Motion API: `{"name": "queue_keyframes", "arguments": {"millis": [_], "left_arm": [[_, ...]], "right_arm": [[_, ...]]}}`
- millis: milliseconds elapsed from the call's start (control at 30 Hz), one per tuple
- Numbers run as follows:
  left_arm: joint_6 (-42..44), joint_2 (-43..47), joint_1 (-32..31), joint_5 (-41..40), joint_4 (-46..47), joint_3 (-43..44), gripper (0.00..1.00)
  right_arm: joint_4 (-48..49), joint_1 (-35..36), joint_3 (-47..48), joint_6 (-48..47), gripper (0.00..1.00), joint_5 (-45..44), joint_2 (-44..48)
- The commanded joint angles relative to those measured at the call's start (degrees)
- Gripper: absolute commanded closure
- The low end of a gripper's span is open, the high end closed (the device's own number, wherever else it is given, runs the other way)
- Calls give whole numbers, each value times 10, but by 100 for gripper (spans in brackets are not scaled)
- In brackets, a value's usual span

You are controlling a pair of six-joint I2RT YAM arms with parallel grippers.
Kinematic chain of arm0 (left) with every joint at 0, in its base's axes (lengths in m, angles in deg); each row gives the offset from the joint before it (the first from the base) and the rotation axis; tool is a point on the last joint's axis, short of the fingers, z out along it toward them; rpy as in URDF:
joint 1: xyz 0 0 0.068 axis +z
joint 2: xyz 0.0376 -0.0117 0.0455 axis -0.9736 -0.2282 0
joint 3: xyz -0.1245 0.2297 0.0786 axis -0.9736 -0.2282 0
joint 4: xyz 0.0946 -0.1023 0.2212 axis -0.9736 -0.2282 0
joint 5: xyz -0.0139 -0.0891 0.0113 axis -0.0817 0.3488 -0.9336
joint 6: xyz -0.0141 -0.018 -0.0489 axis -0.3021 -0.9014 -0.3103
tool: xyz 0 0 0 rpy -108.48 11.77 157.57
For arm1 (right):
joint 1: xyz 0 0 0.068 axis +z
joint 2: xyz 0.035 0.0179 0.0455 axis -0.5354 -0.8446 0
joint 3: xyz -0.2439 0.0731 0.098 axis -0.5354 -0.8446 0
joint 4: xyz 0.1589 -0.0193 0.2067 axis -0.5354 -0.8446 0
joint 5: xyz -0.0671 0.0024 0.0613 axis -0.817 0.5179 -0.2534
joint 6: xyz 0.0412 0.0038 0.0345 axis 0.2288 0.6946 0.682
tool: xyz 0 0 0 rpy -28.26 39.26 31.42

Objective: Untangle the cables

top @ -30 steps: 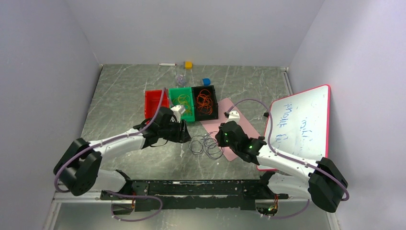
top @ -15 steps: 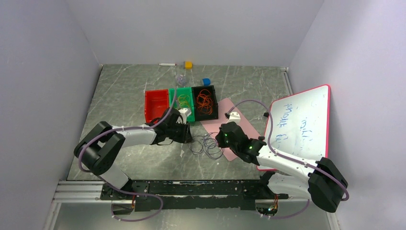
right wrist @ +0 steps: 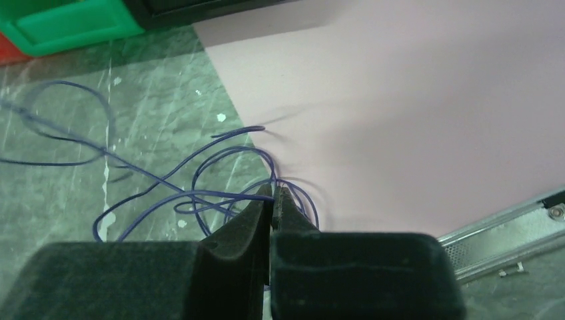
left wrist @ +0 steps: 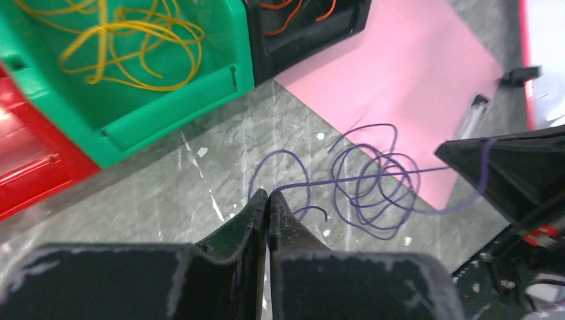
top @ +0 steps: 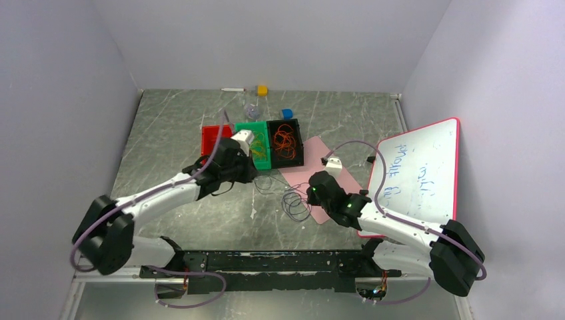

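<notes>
Purple cables [left wrist: 363,179] lie tangled on the worktop [top: 173,133] at the edge of a pink sheet [left wrist: 413,80], under the right fingers [right wrist: 270,197], which pinch them; one strand stretches sideways to the left fingers [left wrist: 265,199], clamped on it.

We're looking at what seems to be a robotics lab cell: plain white walls [top: 280,40] are boxing in a marbled grey table [top: 173,127], a black mounting frame [top: 280,271] is running along its near edge, and a scribbled whiteboard [top: 416,173] is leaning at the right edge.
</notes>
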Motion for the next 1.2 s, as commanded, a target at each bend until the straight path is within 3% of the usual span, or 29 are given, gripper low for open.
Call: {"name": "queue_keyframes", "arguments": {"millis": [0,233,500,633,767,967,1167], "left_arm": [[-9,84,33,-111,-104,33,93],[8,193,103,-176,-208,94,93],[62,221,124,-145,-230,166,93],[86,215,124,-36,-191,149,92],[93,203,124,109,-125,98,73],[62,207,123,200,-42,43,57],[65,213,114,272,16,44,49]], "right_arm": [[-63,2,-9,80,100,-90,5],[-65,-8,-29,117,100,-105,17],[14,-13,-22,62,98,-28,38],[34,-14,-14,32,100,-10,63],[29,-14,2,21,100,-3,82],[1,-14,44,34,100,15,79],[9,-14,71,9,100,43,61]]}}
